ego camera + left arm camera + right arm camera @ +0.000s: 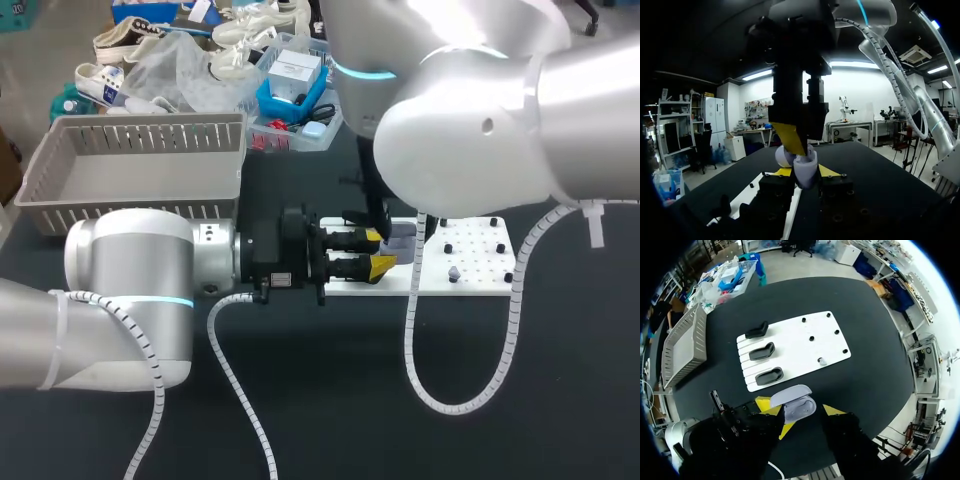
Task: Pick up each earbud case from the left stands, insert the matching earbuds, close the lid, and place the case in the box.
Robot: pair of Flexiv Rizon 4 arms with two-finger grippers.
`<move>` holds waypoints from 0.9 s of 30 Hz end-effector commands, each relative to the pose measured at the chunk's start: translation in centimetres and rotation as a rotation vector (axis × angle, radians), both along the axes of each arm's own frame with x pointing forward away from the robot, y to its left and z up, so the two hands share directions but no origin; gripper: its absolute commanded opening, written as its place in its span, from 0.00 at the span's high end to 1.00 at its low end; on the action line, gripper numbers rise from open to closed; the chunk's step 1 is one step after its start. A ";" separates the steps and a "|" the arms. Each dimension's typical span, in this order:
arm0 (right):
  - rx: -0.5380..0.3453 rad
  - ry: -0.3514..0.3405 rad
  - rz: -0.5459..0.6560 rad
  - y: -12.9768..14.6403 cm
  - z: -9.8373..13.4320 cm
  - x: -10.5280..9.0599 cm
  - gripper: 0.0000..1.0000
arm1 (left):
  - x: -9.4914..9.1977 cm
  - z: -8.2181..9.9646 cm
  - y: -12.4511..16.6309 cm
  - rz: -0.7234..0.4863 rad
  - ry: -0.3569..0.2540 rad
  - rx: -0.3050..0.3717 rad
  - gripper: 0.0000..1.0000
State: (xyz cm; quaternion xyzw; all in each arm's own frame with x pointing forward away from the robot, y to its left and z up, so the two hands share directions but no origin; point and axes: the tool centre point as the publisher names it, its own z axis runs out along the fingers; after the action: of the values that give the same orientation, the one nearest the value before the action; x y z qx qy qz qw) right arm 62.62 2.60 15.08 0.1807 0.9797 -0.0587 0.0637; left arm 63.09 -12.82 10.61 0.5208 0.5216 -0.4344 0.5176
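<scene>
A pale lilac earbud case (805, 169) with its lid up sits between the yellow tips of my left gripper (805, 172), which is shut on it a hand's width above the table. In the head view this gripper (378, 253) comes in level from the left, with the case (400, 238) at the white board's near-left end. My right gripper (800, 410) hangs straight over the case (796, 402), and its fingers (832, 410) stand apart on either side without pressing it. One small earbud (822, 361) lies on the white board (805, 340). Three black stands (762, 351) on the board hold nothing.
A grey slatted basket (130, 170) stands at the back left of the black table and is bare inside. My right arm's big white body (470, 130) reaches only the board's back edge in the head view. Its ribbed cable (440, 400) loops down over the front of the table.
</scene>
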 end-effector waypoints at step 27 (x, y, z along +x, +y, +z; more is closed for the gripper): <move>0.271 -0.209 -0.004 -9.1 0.1 -1.0 0.33 | -0.1 -0.1 -0.1 0.004 -0.001 0.000 1.00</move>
State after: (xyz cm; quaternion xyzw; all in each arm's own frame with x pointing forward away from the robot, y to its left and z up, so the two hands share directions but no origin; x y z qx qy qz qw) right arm 61.65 -5.55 15.80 0.2075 0.9703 0.0175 0.1233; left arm 63.01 -12.85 10.58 0.5211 0.5214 -0.4347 0.5172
